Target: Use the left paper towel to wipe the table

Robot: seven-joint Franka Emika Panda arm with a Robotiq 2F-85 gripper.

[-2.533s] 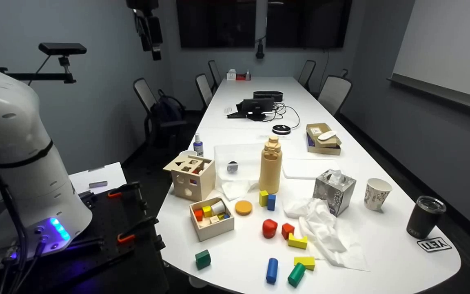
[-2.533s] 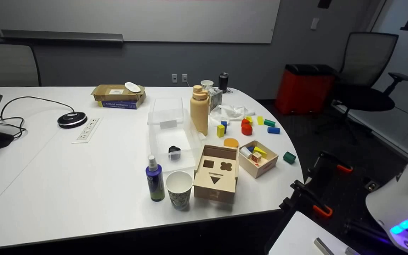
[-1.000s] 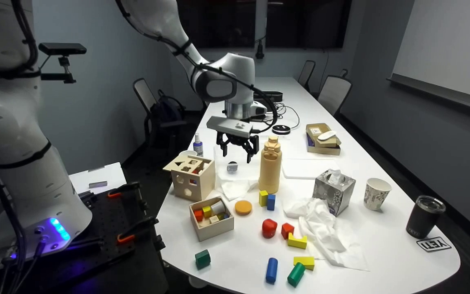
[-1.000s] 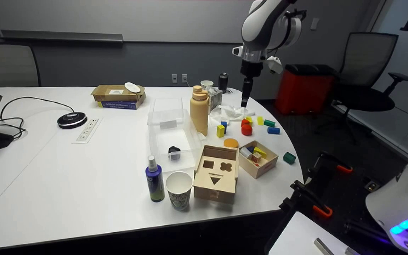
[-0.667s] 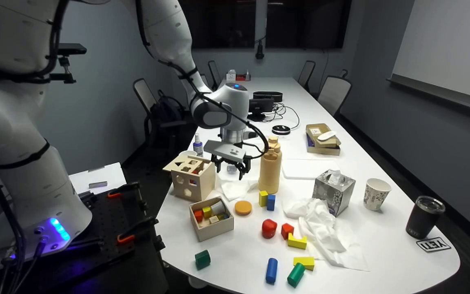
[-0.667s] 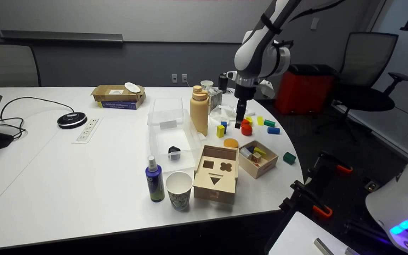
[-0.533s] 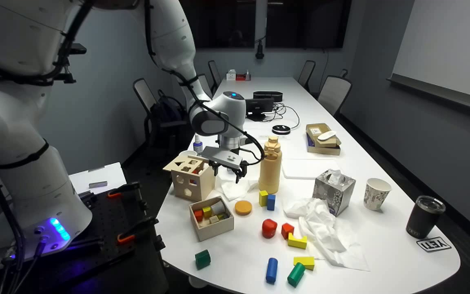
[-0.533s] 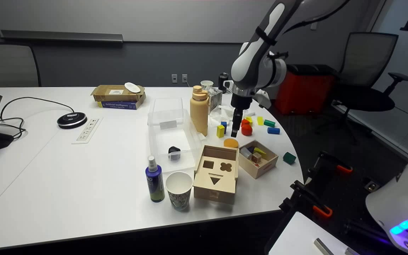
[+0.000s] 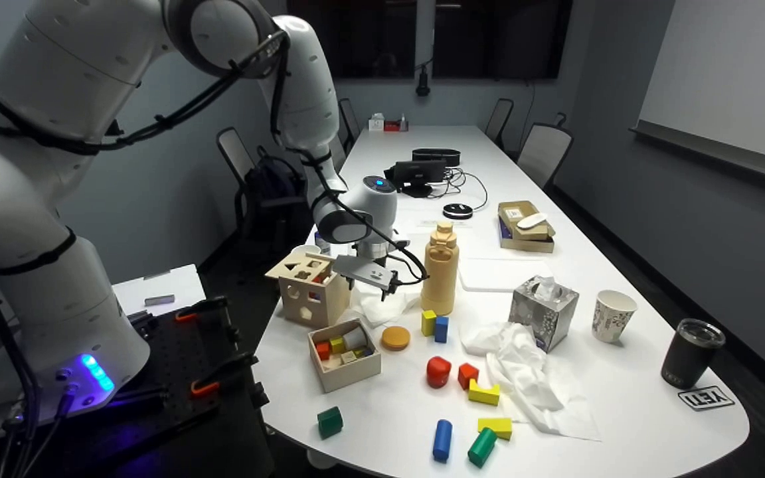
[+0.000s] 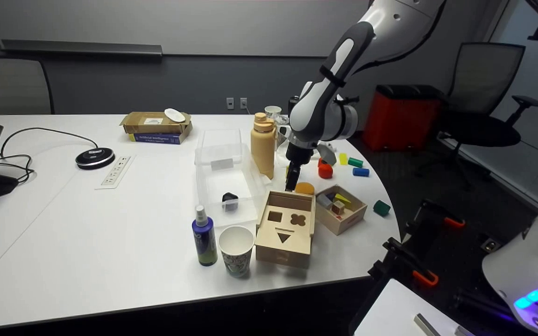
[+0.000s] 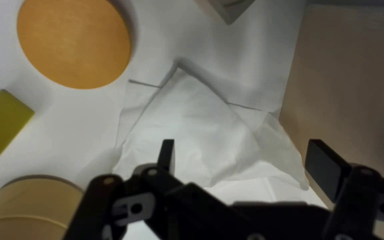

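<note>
- The gripper (image 11: 242, 157) is held low over the paper towel (image 11: 192, 126), jaws spread wide — nothing is gripped.
- In the wrist view, one fingertip (image 11: 166, 153) is seen against the paper towel and the opposite one against the wooden box (image 11: 348, 83); contact cannot be determined.
- The paper towel is laid on the table (image 9: 655, 438) between the wooden box and the tan bottle (image 9: 440, 279), with creases and a pointed corner shown.
- An orange disc (image 9: 396, 338) is placed just beside the paper towel.
- A wooden tray (image 9: 352, 374), loaded with blocks, is set near the wooden box.
- A crumpled towel (image 9: 528, 378) is bunched just beside the tissue box (image 9: 555, 318) — well apart from the gripper.
- A paper cup (image 9: 613, 315) and a black tumbler (image 9: 691, 353) are stood near the rounded end of the table.
</note>
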